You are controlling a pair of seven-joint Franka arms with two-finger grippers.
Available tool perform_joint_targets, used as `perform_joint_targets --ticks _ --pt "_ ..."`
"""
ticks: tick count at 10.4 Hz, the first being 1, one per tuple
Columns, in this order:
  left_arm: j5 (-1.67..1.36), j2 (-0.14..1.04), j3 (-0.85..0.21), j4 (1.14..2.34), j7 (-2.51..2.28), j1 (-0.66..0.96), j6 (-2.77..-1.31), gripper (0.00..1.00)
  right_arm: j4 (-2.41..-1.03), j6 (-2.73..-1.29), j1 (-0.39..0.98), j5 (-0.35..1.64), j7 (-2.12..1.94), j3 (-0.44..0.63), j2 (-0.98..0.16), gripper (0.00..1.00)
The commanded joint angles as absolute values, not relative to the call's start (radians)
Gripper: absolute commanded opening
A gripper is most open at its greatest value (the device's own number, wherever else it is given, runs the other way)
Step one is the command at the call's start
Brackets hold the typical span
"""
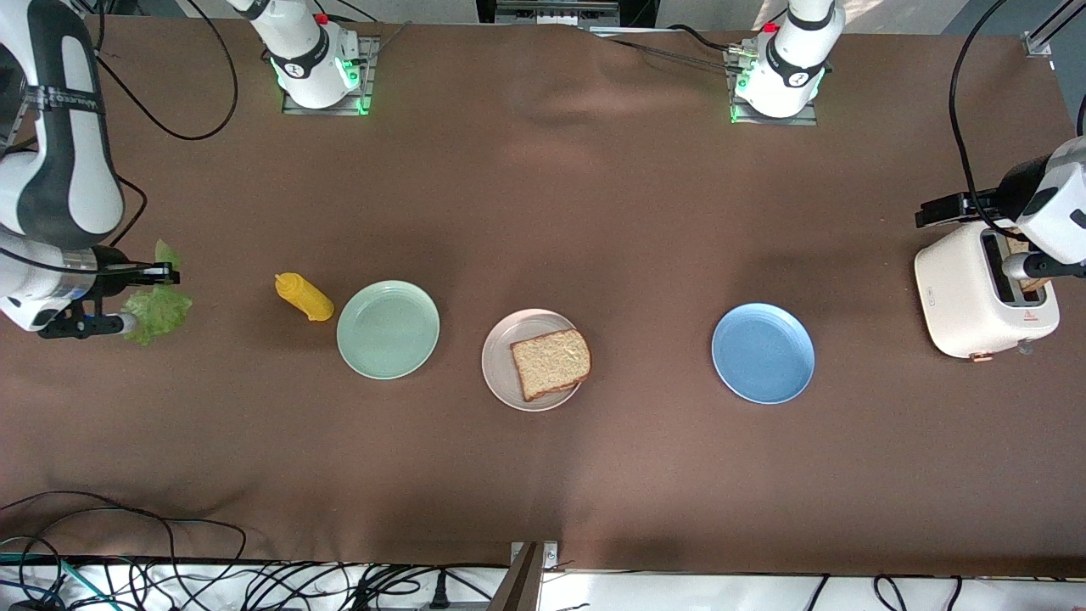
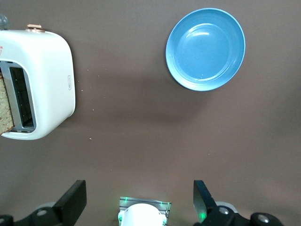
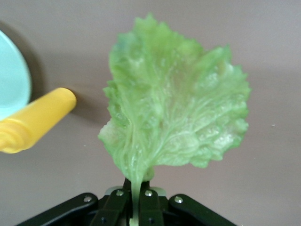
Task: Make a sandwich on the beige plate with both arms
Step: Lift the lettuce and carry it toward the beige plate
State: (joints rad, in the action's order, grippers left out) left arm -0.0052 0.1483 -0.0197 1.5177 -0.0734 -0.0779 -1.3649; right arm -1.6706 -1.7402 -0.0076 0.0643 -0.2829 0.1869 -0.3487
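A brown speckled bread slice [image 1: 551,363] lies on the beige plate [image 1: 502,373] in the middle of the table, overhanging the rim toward the left arm's end. My right gripper [image 3: 135,197] is shut on the stem of a crinkled green lettuce leaf [image 3: 174,108], held above the table at the right arm's end [image 1: 157,310]. My left gripper [image 2: 139,190] is open and holds nothing, up over the white toaster [image 1: 967,297]. A second bread slice [image 2: 4,106] stands in a toaster slot.
A mint green plate [image 1: 388,329] and a yellow mustard bottle [image 1: 304,297] lying on its side sit between the lettuce and the beige plate. A blue plate [image 1: 764,353] lies between the beige plate and the toaster. Cables run along the table's near edge.
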Motion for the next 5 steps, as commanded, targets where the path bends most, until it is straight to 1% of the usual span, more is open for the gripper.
perform_joint_targets --ticks 1,3,5 --pt "0.067 0.137 -0.025 1.512 -0.086 -0.083 -1.335 1.00 -1.554 -1.652 0.003 0.084 -0.203 0.180 -0.367 0.00" --pt "0.071 0.140 -0.021 1.513 -0.087 -0.083 -1.324 1.00 -1.470 -1.620 0.061 0.107 -0.062 0.158 -0.368 0.00" --pt "0.071 0.140 -0.026 1.513 -0.089 -0.081 -1.324 1.00 -1.436 -1.620 0.128 0.191 0.076 0.155 -0.371 0.00"
